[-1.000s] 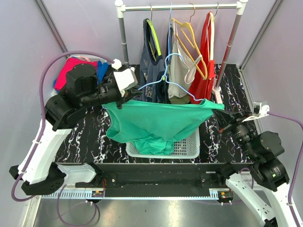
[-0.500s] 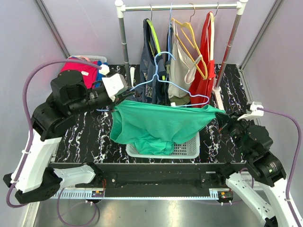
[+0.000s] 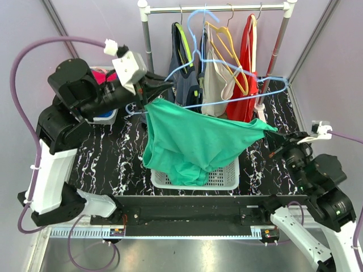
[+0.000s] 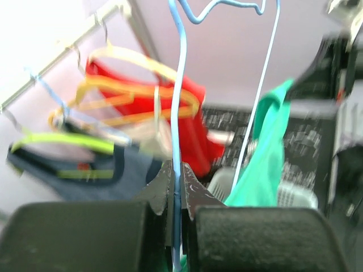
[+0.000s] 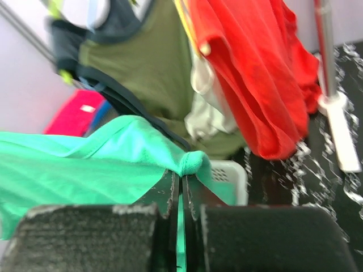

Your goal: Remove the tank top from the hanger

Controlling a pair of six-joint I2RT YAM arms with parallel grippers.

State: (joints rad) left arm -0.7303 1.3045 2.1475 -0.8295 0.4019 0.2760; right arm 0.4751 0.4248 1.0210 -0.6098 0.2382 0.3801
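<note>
Tally around the clothes rail (image 3: 215, 8)
Hanging on it: three garments I can tell apart, a navy top (image 3: 180, 68), a pale top (image 3: 215, 76) and a red top (image 3: 247, 73), plus one yellow hanger (image 4: 133, 54). In front of it: one green tank top (image 3: 198, 141), one blue hanger (image 4: 177, 113), one white basket (image 3: 224, 177) in plain sight, and two arms, a left arm (image 3: 54, 141) and a right arm (image 3: 317, 187).

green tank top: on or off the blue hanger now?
Mostly off: the blue hanger rides above the green tank top, whose right end is clear. Left corner bunches at the hanger's end; cannot tell if hooked.
</note>
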